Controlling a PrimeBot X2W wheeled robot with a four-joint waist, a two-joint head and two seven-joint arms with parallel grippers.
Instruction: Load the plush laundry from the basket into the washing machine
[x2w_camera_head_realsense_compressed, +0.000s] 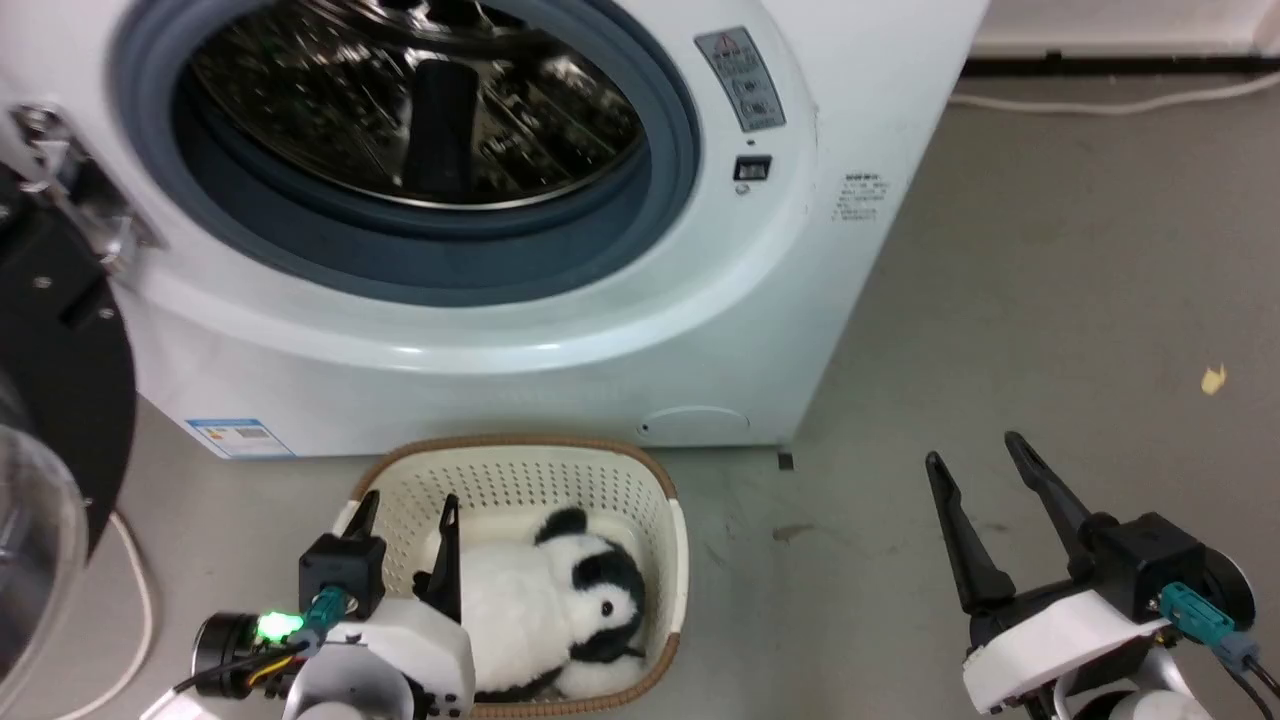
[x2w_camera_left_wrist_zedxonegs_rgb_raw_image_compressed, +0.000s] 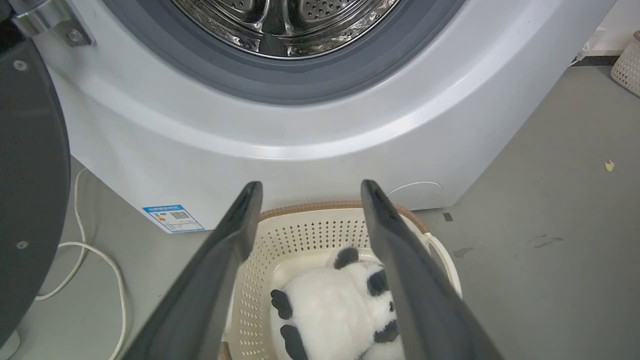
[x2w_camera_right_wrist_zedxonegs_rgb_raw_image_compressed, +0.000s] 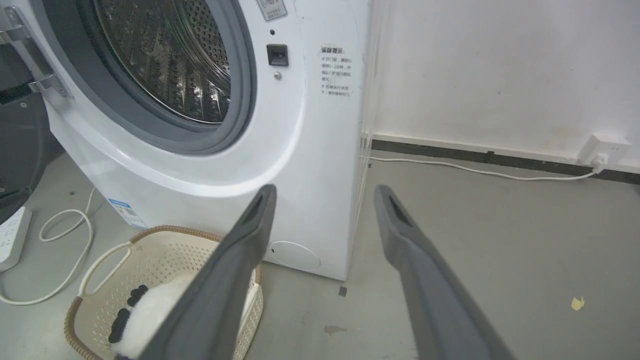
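The plush panda (x2w_camera_head_realsense_compressed: 545, 610) lies in the cream basket (x2w_camera_head_realsense_compressed: 640, 480) on the floor, right in front of the white washing machine (x2w_camera_head_realsense_compressed: 560, 330). The washer's door is swung open to the left and the steel drum (x2w_camera_head_realsense_compressed: 420, 100) is exposed. My left gripper (x2w_camera_head_realsense_compressed: 410, 505) hovers open over the basket's left half, beside and above the panda (x2w_camera_left_wrist_zedxonegs_rgb_raw_image_compressed: 330, 310), touching nothing. My right gripper (x2w_camera_head_realsense_compressed: 975, 465) stands open over bare floor to the right of the basket, nothing between its fingers. In the right wrist view the basket (x2w_camera_right_wrist_zedxonegs_rgb_raw_image_compressed: 100, 260) shows at lower left.
The open black-rimmed door (x2w_camera_head_realsense_compressed: 60, 400) stands at the far left. A white cable (x2w_camera_left_wrist_zedxonegs_rgb_raw_image_compressed: 90, 260) loops on the floor left of the washer, near a power strip (x2w_camera_right_wrist_zedxonegs_rgb_raw_image_compressed: 12, 232). Another cable (x2w_camera_right_wrist_zedxonegs_rgb_raw_image_compressed: 475, 170) runs along the wall to a socket. Grey floor (x2w_camera_head_realsense_compressed: 1050, 300) spreads to the right.
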